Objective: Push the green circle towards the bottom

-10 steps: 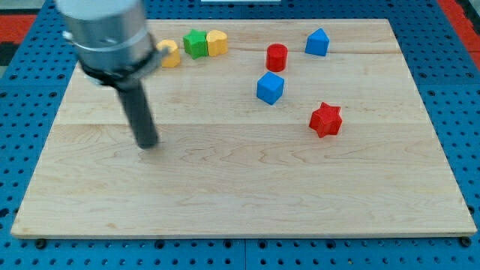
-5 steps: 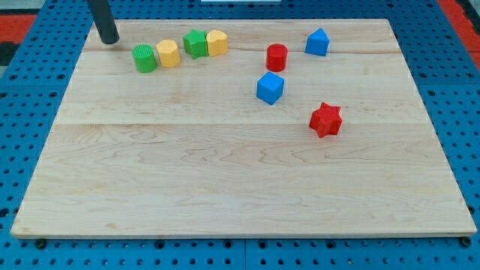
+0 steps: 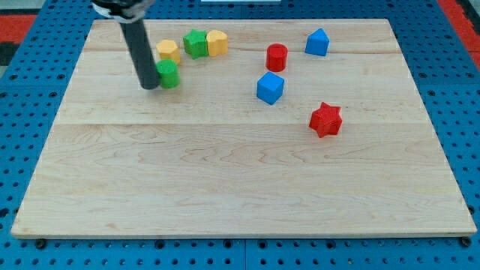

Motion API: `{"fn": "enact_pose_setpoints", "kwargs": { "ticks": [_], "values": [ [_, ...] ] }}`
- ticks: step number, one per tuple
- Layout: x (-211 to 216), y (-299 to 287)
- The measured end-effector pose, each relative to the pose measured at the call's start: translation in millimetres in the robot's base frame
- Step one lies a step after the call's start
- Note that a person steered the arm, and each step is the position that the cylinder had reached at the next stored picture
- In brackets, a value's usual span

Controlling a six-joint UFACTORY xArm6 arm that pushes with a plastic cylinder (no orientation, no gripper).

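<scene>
The green circle is a small green cylinder at the board's upper left, just below a yellow block. My tip rests on the board against the green circle's left side, the dark rod partly covering it.
A green block and a second yellow block sit together near the view's top. A red cylinder, a blue block, a blue cube and a red star lie to the right. The wooden board lies on a blue pegboard.
My tip moved from the board's top left corner down and right to the green circle. The green circle has shifted to the right and toward the bottom, from left of the yellow block to below it.
</scene>
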State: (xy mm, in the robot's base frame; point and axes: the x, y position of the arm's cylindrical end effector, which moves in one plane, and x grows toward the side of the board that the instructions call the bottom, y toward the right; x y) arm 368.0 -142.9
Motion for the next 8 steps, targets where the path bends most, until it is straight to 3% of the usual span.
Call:
{"fn": "enact_pose_setpoints", "kwargs": {
  "ticks": [1, 2, 4, 5, 6, 7, 8],
  "values": [
    [-37.1, -42.9],
    [-57.6, 8.7],
    [33.0, 15.0],
    [8.6, -11.8],
    [-21.3, 0.7],
    [-13.7, 68.4],
    [50.6, 48.5]
  ]
}}
